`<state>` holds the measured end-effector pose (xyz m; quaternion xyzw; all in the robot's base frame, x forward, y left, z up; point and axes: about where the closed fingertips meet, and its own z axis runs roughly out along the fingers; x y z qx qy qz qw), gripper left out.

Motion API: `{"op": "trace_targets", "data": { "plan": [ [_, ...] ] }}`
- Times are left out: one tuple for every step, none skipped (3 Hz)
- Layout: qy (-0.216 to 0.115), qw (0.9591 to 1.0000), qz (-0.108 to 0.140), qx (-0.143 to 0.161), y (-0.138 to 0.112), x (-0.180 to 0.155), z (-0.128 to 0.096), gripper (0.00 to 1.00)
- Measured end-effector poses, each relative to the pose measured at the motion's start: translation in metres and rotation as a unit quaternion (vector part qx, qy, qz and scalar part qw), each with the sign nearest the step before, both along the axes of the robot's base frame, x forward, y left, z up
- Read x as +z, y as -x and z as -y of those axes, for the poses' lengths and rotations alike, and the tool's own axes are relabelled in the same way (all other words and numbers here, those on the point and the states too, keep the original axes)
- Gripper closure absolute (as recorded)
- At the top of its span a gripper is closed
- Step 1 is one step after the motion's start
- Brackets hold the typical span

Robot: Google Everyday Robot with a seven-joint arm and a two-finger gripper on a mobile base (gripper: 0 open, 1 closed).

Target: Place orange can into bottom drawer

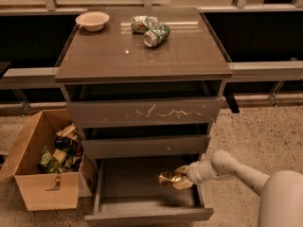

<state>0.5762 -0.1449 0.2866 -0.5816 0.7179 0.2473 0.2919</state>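
Observation:
The orange can point(168, 178), gold-brown and creased, is held in my gripper point(182, 178) over the right side of the open bottom drawer point(147, 214). The gripper reaches in from the right on a white arm, fingers closed on the can's right end. The can hangs just above the drawer's grey floor point(132, 183), close to the right wall. I cannot tell whether the can touches the floor.
The cabinet top point(142, 56) holds a pale bowl point(92, 20), a green-and-white can point(142, 22) and a green can point(156, 34). Two closed drawer fronts sit above, the upper one point(142, 112) scratched white. A cardboard box of trash point(45, 162) stands at the left.

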Motion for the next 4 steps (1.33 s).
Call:
{"op": "trace_targets", "data": {
  "plan": [
    [-0.004, 0.9996, -0.025, -0.011, -0.002, -0.04, 0.013, 1.0],
    [-0.012, 0.9988, -0.045, -0.018, -0.007, -0.067, 0.018, 0.87],
    [-0.016, 0.9979, -0.061, -0.017, -0.012, -0.084, 0.019, 0.56],
    [-0.016, 0.9975, -0.067, -0.014, -0.014, -0.089, 0.018, 0.33]
  ]
}}
